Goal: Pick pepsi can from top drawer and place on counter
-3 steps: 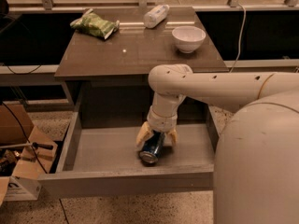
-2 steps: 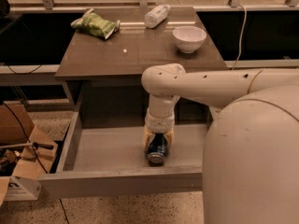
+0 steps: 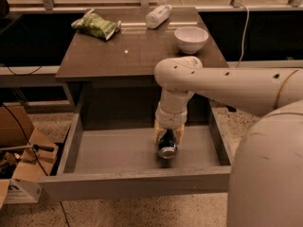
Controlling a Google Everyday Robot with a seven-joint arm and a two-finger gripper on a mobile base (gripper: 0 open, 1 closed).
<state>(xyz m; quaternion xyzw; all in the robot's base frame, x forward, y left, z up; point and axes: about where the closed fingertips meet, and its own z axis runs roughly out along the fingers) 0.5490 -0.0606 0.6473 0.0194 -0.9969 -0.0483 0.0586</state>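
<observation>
The pepsi can (image 3: 166, 149) lies tilted in the open top drawer (image 3: 113, 150), its silver top facing the camera, at the drawer's middle right. My gripper (image 3: 167, 135) reaches down into the drawer from the white arm and is shut on the can, with a tan finger (image 3: 159, 132) on each side of its blue body. The can seems to sit just at or slightly above the drawer floor. The counter (image 3: 128, 51) is above and behind the drawer.
On the counter are a green snack bag (image 3: 95, 24) at the back left, a white plastic bottle (image 3: 158, 16) lying at the back, and a white bowl (image 3: 191, 39) at the right. Cardboard boxes (image 3: 21, 160) stand on the floor left of the drawer.
The gripper and the can have shifted a little to the right and slightly up inside the drawer. The fingers have closed in around the can.
</observation>
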